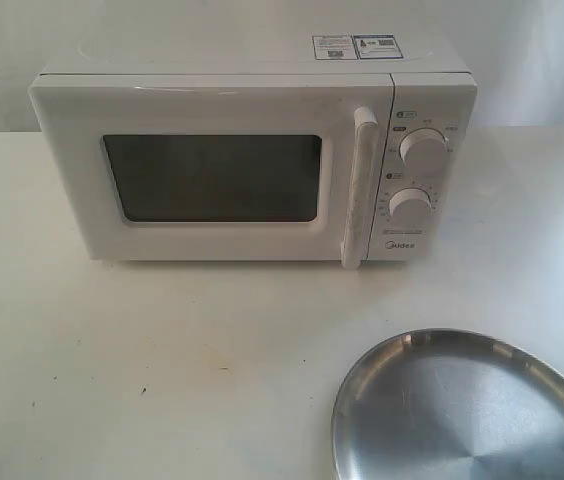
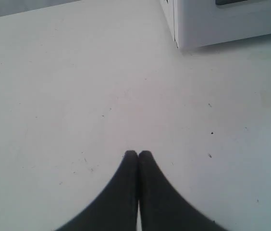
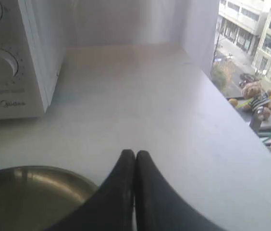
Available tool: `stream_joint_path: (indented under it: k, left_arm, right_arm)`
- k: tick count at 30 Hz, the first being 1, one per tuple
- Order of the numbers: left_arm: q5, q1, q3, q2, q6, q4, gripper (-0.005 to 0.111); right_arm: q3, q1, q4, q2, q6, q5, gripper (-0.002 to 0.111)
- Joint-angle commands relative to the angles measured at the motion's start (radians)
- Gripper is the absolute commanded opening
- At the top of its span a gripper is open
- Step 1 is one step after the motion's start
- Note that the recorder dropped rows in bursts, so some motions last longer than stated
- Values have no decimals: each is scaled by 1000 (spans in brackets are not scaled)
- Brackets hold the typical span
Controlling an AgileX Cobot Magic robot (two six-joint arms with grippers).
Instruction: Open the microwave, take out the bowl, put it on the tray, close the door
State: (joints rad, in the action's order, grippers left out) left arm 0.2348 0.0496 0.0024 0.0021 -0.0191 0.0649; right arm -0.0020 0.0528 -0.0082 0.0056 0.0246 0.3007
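The white microwave (image 1: 252, 160) stands at the back of the table, its door (image 1: 212, 180) shut, with the dark window and the vertical bar handle (image 1: 359, 188) facing me. The bowl is hidden. The silver tray (image 1: 467, 410) lies at the front right. Neither arm shows in the exterior view. My left gripper (image 2: 138, 153) is shut and empty above bare table, a corner of the microwave (image 2: 222, 21) ahead of it. Over the tray's rim (image 3: 30, 192) my right gripper (image 3: 135, 152) is shut on nothing, the microwave's dial panel (image 3: 6, 67) beyond.
The white table (image 1: 162, 360) spreads around the microwave. In the right wrist view its edge borders a window side with a toy bear (image 3: 256, 98) and a street outside. A white backdrop hangs behind the microwave.
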Motion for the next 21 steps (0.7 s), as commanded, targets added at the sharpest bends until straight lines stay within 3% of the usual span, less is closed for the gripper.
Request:
stream_joint_path:
  k: [1, 6, 11, 15, 21]
  left_arm:
    - [0, -2, -2, -2, -2, -4, 0]
    - [0, -2, -2, -2, -2, -4, 0]
    - [0, -2, -2, -2, -2, -4, 0]
    - [0, -2, -2, -2, -2, -4, 0]
    - [0, -2, -2, -2, -2, -4, 0]
  right_arm:
    - [2, -4, 8, -6, -17, -138, 0]
    - [2, -4, 141, -6, 2, -363, 0]
    - [2, -4, 315, -6, 326, -597, 0]
    - [-10, -4, 259, -6, 401, -634, 0]
    - [-137, -4, 8, 71, 483, -719, 0]
